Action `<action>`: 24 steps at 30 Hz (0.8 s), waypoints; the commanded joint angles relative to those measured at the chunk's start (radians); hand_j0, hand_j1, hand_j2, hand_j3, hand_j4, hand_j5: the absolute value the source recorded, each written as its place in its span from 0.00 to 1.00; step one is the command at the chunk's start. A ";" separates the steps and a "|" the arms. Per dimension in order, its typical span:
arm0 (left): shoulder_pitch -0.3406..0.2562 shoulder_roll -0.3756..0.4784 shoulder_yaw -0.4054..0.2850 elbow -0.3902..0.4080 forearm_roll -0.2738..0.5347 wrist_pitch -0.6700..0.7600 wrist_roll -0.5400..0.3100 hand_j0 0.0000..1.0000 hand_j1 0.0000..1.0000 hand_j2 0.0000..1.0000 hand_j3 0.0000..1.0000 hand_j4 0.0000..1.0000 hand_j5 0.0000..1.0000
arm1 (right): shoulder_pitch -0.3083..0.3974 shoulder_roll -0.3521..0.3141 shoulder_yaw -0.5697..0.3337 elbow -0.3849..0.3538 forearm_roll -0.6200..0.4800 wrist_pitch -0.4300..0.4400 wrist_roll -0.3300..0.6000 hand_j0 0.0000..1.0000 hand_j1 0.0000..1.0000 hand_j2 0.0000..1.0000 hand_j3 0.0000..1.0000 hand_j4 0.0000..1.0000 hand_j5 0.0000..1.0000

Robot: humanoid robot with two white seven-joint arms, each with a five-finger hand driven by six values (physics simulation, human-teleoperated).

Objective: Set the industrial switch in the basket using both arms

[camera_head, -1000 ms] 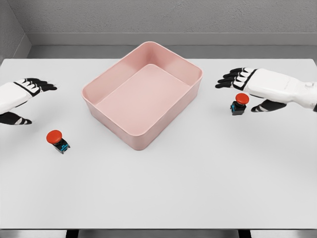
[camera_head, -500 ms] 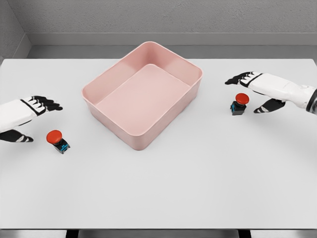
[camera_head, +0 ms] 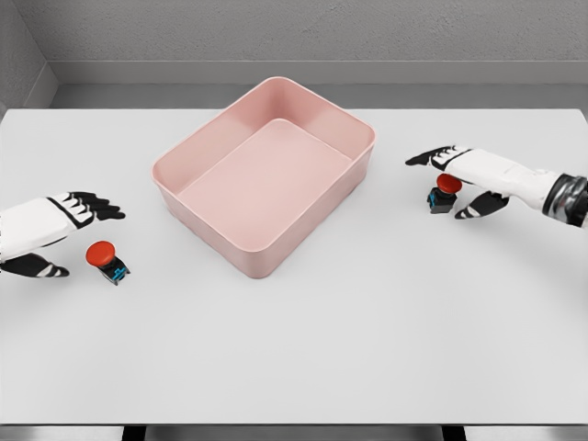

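Head view shows both hands closer to their targets than a second ago. The right hand (camera_head: pixel 464 179) has dropped and drawn in over the right industrial switch (camera_head: pixel 443 193), which stands on the right part of the table, nearer to the pink basket (camera_head: pixel 213 154) than to the right edge. Its fingers (camera_head: pixel 430 157) arch over the red button and its thumb reaches around the near side, so the hand brackets the switch but is not clamped on it yet; the fingers remain released. The left hand (camera_head: pixel 46 230) has slid in from the left edge and now sits just beside the left industrial switch (camera_head: pixel 106 259), with the fingers spread above it and the thumb low on the near side, also holding nothing.

Neither switch has moved over that second (both rest on the white table (camera_head: pixel 367 340) exactly where they were), so the task is only at the reach stage. My judgement is that closing the fingers comes next on each side, then a lift and carry inward.

The basket sits empty at the middle of the table toward the far edge, set at an angle. Nothing lies between either switch and the basket; its raised wall is the only obstacle to clear.
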 commanded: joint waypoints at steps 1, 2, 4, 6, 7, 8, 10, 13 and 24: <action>0.000 -0.026 -0.003 0.001 -0.001 0.001 -0.001 1.00 1.00 1.00 1.00 1.00 1.00 | 0.000 0.018 -0.001 0.009 -0.007 0.001 0.000 1.00 1.00 1.00 1.00 1.00 1.00; 0.000 -0.028 -0.006 0.001 -0.003 0.001 -0.001 1.00 1.00 1.00 1.00 1.00 1.00 | 0.000 0.029 -0.001 0.021 -0.007 0.003 -0.001 1.00 1.00 1.00 1.00 1.00 1.00; 0.000 -0.048 -0.007 0.000 -0.001 0.001 -0.024 0.97 0.97 0.97 0.97 0.97 0.97 | -0.005 0.036 -0.003 0.047 -0.007 0.003 -0.001 1.00 1.00 1.00 1.00 1.00 1.00; 0.000 -0.052 -0.007 -0.002 -0.001 0.001 -0.028 0.95 0.95 0.95 0.95 0.95 0.95 | -0.006 0.038 -0.003 0.058 -0.007 0.003 -0.001 1.00 1.00 1.00 1.00 1.00 1.00; 0.000 -0.054 -0.007 -0.002 -0.001 0.001 -0.028 0.94 0.94 0.94 0.94 0.94 0.94 | -0.008 0.038 -0.003 0.063 -0.007 0.003 -0.001 1.00 1.00 1.00 1.00 1.00 1.00; 0.003 -0.054 -0.007 -0.002 -0.001 0.001 -0.028 0.91 0.91 0.91 0.91 0.91 0.91 | -0.008 0.038 -0.003 0.063 -0.007 0.003 -0.001 1.00 1.00 1.00 1.00 1.00 1.00; 0.005 -0.054 -0.007 -0.005 -0.001 0.001 -0.028 0.86 0.86 0.86 0.86 0.86 0.86 | -0.006 0.038 -0.005 0.063 -0.005 0.001 -0.001 0.94 0.94 0.94 0.94 0.94 0.94; 0.005 -0.054 -0.007 -0.013 -0.001 0.001 -0.028 0.80 0.80 0.80 0.80 0.80 0.80 | -0.006 0.038 -0.003 0.064 -0.004 0.001 -0.001 0.83 0.83 0.83 0.83 0.83 0.83; 0.025 -0.054 -0.006 -0.032 0.001 0.001 -0.039 0.75 0.75 0.75 0.75 0.75 0.75 | -0.006 0.061 -0.001 0.076 0.007 -0.001 0.000 0.74 0.74 0.74 0.74 0.74 0.74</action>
